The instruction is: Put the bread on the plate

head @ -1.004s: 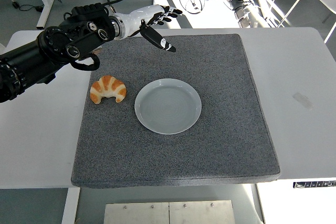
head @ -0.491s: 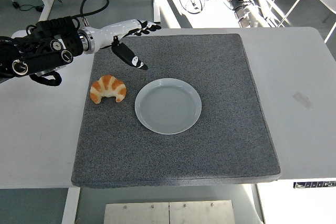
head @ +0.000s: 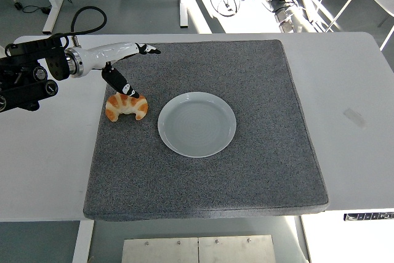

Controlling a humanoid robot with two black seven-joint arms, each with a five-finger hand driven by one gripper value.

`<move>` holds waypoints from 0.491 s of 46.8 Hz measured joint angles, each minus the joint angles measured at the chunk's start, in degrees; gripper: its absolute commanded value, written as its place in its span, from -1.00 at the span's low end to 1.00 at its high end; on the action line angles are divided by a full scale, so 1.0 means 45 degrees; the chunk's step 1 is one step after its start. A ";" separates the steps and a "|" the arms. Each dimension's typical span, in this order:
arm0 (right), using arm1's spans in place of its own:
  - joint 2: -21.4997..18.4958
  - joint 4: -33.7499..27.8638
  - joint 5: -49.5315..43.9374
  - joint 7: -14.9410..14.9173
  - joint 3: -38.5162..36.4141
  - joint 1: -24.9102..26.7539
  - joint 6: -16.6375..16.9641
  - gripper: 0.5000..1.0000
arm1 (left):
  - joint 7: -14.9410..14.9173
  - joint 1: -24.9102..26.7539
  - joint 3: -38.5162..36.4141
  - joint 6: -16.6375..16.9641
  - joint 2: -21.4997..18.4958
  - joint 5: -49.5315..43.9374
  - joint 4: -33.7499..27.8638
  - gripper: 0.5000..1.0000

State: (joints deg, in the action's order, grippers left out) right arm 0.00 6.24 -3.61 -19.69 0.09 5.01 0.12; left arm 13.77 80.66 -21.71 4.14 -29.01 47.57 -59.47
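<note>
The left arm [head: 28, 78] comes in over the white table [head: 43, 152] at the left edge. Its hand [head: 117, 60] is open, fingers stretched along the grey mat's [head: 209, 177] far left edge, thumb angled down so its tip seems to touch the top of the bread [head: 126, 105], gripping nothing. The bread, a croissant, lies on the mat just left of the plate [head: 197, 124], not on it. Beyond the table are a grey floor, white table legs and loose black cables in sunlight. A small label sits at the table's near right edge; its print is too small to read.
</note>
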 measured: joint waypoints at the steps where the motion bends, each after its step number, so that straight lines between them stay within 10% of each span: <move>1: 0.0000 0.0000 0.0000 -0.0002 0.0000 0.0000 0.0000 1.00 | -0.0004 0.0010 -0.0002 -0.0122 -0.0068 0.0031 -0.0017 0.93; 10: 0.0000 0.0000 0.0000 -0.0002 0.0000 0.0002 0.0002 1.00 | -0.0147 0.0180 -0.0018 -0.1515 -0.0698 0.0277 -0.0165 0.91; 23: 0.0000 0.0000 0.0000 0.0000 0.0000 -0.0004 0.0000 1.00 | -0.0143 -0.0358 0.0015 -0.1534 -0.1006 0.1484 -0.0107 0.89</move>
State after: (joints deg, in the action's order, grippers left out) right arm 0.00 6.24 -3.61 -19.69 0.09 4.99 0.12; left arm 13.12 79.05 -21.64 -2.76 -33.54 54.24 -59.95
